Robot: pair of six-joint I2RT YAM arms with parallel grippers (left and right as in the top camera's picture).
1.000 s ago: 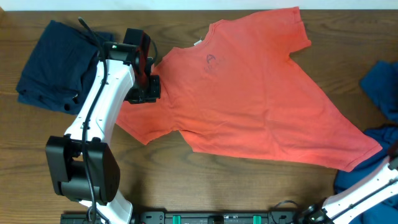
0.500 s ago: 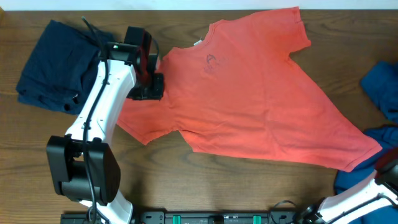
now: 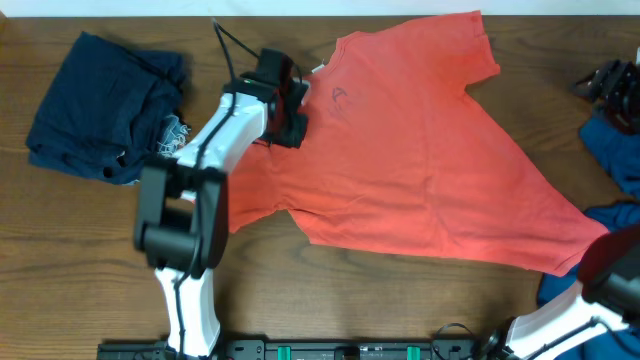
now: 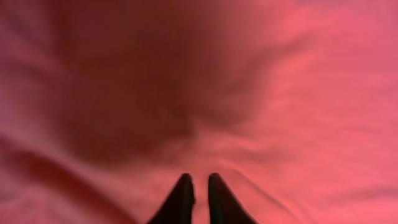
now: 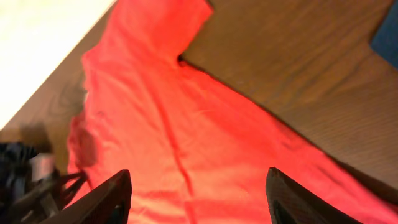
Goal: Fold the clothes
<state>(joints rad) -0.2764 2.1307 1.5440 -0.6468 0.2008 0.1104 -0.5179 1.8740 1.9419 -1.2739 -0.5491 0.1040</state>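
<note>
The coral-red T-shirt lies spread flat across the table, with its white neck tag at the collar. My left gripper is on the shirt just left of the collar. In the left wrist view the left gripper has its jaws nearly together, pinching a ridge of red fabric. My right gripper is at the far right, raised and open. The right gripper looks down on the T-shirt and holds nothing. The medium-blue shirt lies at the right edge.
A dark navy bundle with a frayed pale edge lies at the far left. More blue cloth lies at the front right, partly under the T-shirt's hem. A corner of blue cloth shows in the right wrist view. The table's far edge is just behind the shirt.
My left gripper has moved right and away from me, from the shirt's left shoulder to beside the collar. My right arm has swung up, and its gripper now shows at the far right.
</note>
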